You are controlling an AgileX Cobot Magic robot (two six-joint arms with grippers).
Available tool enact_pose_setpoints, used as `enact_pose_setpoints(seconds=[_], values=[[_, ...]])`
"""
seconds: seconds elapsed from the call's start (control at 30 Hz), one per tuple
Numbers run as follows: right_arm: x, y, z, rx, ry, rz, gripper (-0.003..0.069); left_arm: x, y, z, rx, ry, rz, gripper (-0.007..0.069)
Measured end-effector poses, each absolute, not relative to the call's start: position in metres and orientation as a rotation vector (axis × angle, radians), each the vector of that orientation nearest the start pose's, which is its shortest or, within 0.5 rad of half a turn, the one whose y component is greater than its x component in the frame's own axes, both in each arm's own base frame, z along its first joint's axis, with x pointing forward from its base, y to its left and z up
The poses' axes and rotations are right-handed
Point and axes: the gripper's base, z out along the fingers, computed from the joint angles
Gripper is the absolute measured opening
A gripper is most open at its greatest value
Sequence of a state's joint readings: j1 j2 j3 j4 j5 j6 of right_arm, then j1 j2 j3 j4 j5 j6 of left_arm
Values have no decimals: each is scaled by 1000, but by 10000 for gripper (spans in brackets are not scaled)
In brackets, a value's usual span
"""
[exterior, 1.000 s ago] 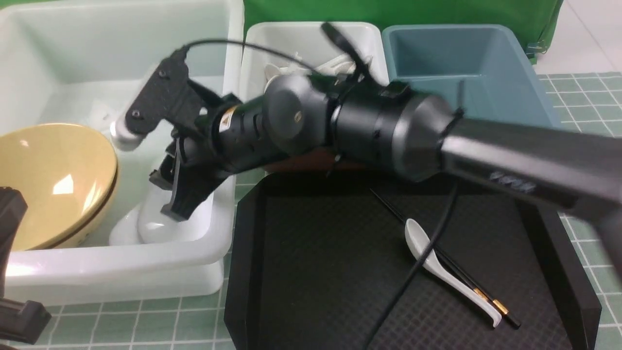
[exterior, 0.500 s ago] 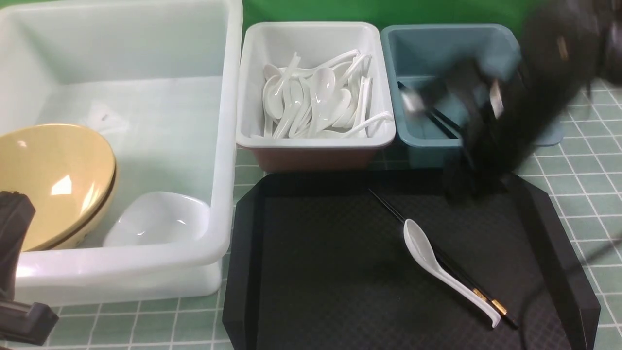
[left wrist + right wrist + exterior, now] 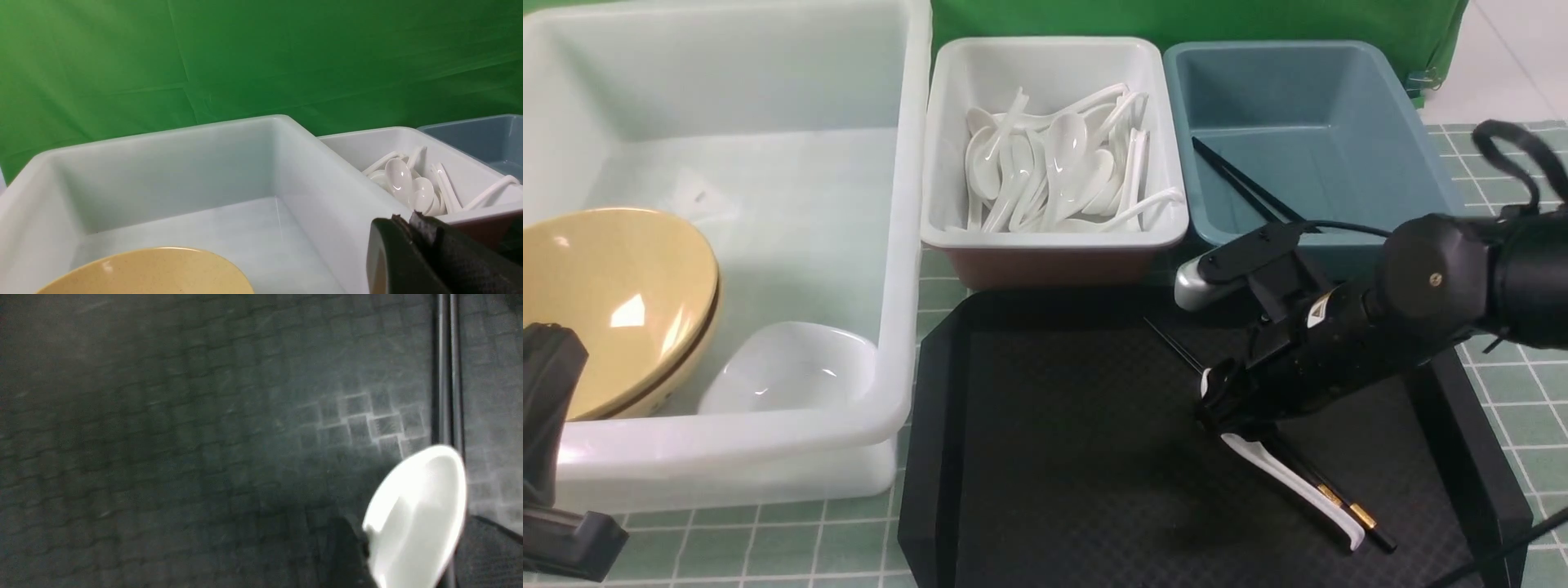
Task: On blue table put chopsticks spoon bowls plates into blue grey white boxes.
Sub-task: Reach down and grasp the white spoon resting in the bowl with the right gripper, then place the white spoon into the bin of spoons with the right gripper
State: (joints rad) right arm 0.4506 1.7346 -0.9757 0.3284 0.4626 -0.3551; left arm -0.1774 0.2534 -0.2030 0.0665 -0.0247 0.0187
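The right gripper (image 3: 1227,404) is hanging over the scoop of a spoon (image 3: 1307,488) lying on the black tray (image 3: 1045,457), with chopsticks (image 3: 1364,521) lying just beside its handle; the gripper's jaws are fairly wide open. The left gripper (image 3: 408,249) is sitting beside the large bin (image 3: 727,447), its jaws shut and empty.

Three boxes (image 3: 1054,238), maybe two bowls (image 3: 613,302), one plate (image 3: 784,371).

Black octagonal tray (image 3: 1054,457), green cloth backdrop (image 3: 245,61) behind
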Motion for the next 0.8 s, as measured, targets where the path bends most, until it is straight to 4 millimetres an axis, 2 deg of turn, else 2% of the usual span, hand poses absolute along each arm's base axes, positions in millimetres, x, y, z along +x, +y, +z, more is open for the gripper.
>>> enact_pose_setpoints(seconds=[0.03,0.13,0.23,0.27,0.3,0.43,0.47,0.5,0.53,0.57,0.6,0.7,0.73,0.8], values=[[295,157,175,-724,2607,315,373,76,-14,268,199,1495,-75,4],[296,161,164,-708,2640,343,279,76,-14,268,199,1494,-75,4],[294,165,165,-714,2639,359,178,76,-14,268,199,1493,-75,4],[292,169,171,-733,2625,374,115,76,-14,268,199,1493,-75,4],[291,170,174,-745,2619,381,99,76,-14,268,199,1493,-75,4],[291,186,228,-798,2457,438,92,76,-14,269,198,1488,-76,4],[291,187,231,-798,2447,440,92,76,-14,269,198,1488,-76,4],[294,191,246,-806,2380,442,92,76,-14,269,198,1488,-76,4],[300,200,276,-809,2226,434,92,76,-14,269,198,1485,-76,4],[301,200,276,-808,2216,431,92,76,-14,269,198,1485,-76,4],[309,207,298,-800,2081,410,92,76,-14,269,198,1482,-76,4],[335,224,333,-734,1837,362,92,76,-14,270,199,1476,-75,4],[350,231,342,-702,1779,356,92,76,-14,270,199,1476,-75,4],[370,242,348,-668,1735,358,96,76,-14,270,199,1476,-75,4]])
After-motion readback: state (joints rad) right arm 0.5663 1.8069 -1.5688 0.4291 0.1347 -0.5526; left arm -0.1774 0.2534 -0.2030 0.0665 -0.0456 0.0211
